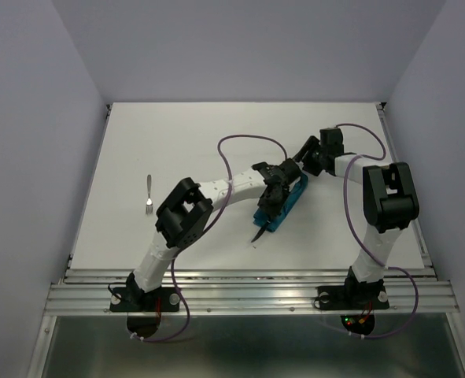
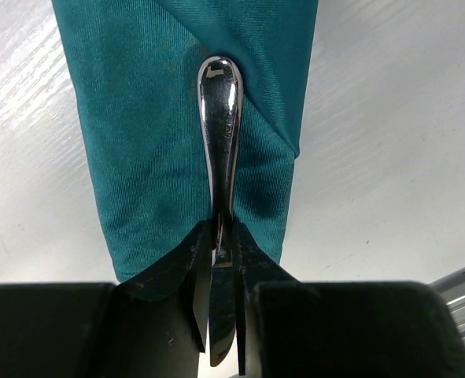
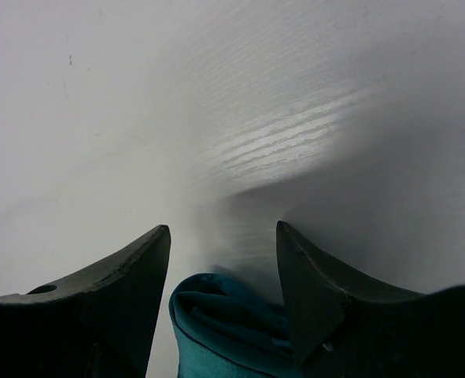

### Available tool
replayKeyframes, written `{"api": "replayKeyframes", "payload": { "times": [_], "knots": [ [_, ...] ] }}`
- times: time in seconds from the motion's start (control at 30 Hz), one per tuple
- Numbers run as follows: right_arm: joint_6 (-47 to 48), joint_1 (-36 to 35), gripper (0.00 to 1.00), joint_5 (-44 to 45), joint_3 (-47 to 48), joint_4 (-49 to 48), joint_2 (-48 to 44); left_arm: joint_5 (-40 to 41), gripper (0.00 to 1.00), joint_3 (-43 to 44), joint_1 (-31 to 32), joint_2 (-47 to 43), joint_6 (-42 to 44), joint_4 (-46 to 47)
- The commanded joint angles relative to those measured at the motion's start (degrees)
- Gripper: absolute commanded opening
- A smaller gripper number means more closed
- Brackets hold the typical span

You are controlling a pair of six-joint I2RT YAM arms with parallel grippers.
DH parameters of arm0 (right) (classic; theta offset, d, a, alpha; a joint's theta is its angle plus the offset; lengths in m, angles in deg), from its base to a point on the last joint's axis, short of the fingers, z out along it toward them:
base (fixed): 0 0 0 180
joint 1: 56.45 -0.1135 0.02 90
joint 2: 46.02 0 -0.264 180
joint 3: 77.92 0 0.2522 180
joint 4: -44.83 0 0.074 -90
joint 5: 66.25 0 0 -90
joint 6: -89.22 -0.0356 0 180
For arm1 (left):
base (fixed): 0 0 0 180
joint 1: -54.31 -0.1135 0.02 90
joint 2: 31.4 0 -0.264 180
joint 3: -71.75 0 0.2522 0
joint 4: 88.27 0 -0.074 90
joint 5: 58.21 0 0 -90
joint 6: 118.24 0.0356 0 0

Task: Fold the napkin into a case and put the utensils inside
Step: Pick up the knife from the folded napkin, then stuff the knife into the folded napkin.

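The teal napkin [image 1: 294, 197] lies folded into a narrow case [image 2: 161, 126] right of the table's middle. My left gripper [image 1: 270, 201] is shut on a silver knife [image 2: 220, 110]. In the left wrist view the knife's rounded handle lies over the cloth's diagonal fold, and the blade runs back between the fingers [image 2: 177, 268]. In the top view the dark blade tip [image 1: 259, 234] sticks out past the case's near end. My right gripper [image 1: 298, 164] stands open at the far end, its fingers [image 3: 130, 276] astride the rolled cloth end [image 3: 224, 323]. A silver fork [image 1: 149, 194] lies alone at the left.
White walls enclose the white table [image 1: 216, 134] on three sides. A metal rail [image 1: 248, 287] with both arm bases runs along the near edge. Purple cables [image 1: 244, 142] loop above the arms.
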Motion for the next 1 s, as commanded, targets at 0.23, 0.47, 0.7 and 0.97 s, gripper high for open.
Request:
{"api": "replayKeyframes", "payload": {
  "times": [0.23,0.47,0.7,0.97],
  "knots": [
    [-0.45,0.28,0.62,-1.08,-5.59,-0.07,-3.16,-1.72,0.00,7.54,0.42,3.08,1.40,-1.62],
    [-0.36,0.28,0.62,-0.55,-6.38,0.01,-3.25,-0.67,0.00,3.07,0.33,1.07,1.05,-1.01],
    [-0.45,0.28,0.62,-0.38,-6.12,0.01,-3.34,0.12,0.00,0.34,0.33,-1.57,0.53,-1.27],
    [-0.45,0.28,0.62,-0.29,-6.12,-0.07,-2.99,1.35,0.00,-0.71,0.42,-3.42,0.70,-2.24]
  ]
}}
